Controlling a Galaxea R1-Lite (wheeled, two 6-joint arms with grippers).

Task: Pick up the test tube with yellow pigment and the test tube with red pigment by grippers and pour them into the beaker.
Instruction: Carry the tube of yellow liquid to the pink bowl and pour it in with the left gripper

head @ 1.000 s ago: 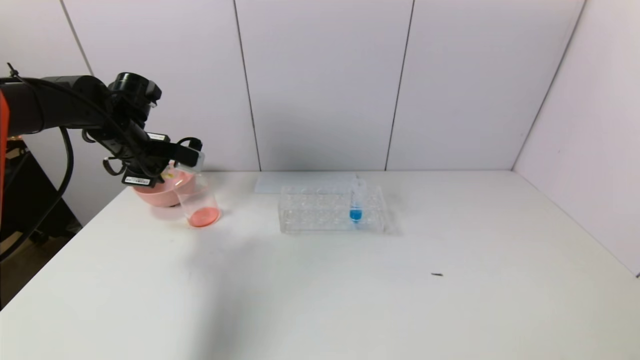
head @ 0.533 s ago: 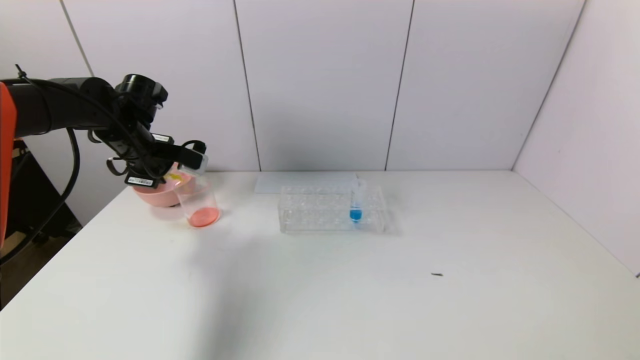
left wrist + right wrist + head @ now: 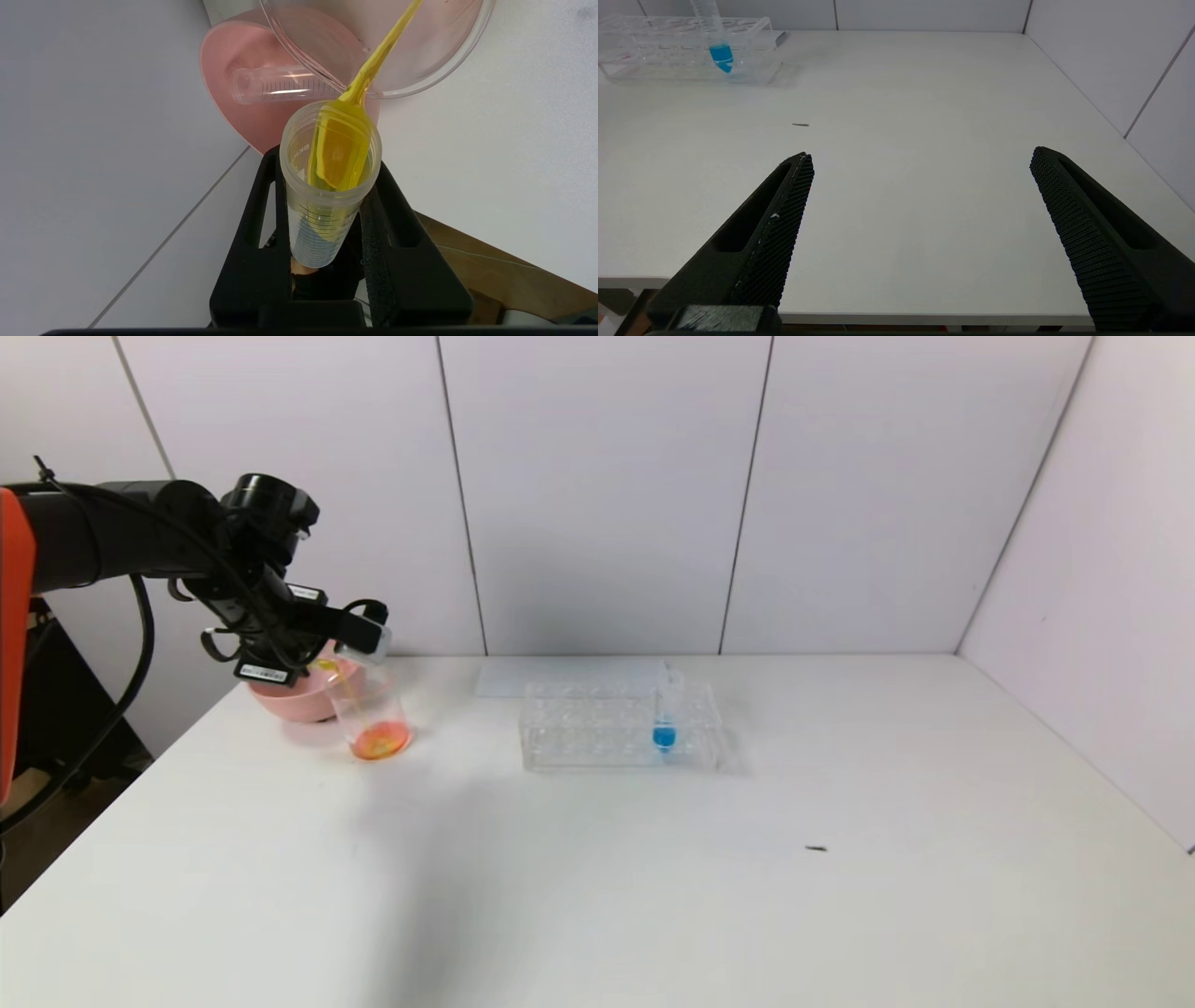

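The right gripper hangs low over the table's near edge, jaws spread wide over bare white surface. Farther off, toward the back left corner, the left gripper clamps the test tube with yellow pigment — tipped, yellow streaming into the beaker. The pink bowl behind holds an emptied tube; the rack stands mid-table — well apart.

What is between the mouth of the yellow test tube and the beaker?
In the left wrist view, only a thin stream of yellow liquid runs from the test tube with yellow pigment over the rim of the beaker.
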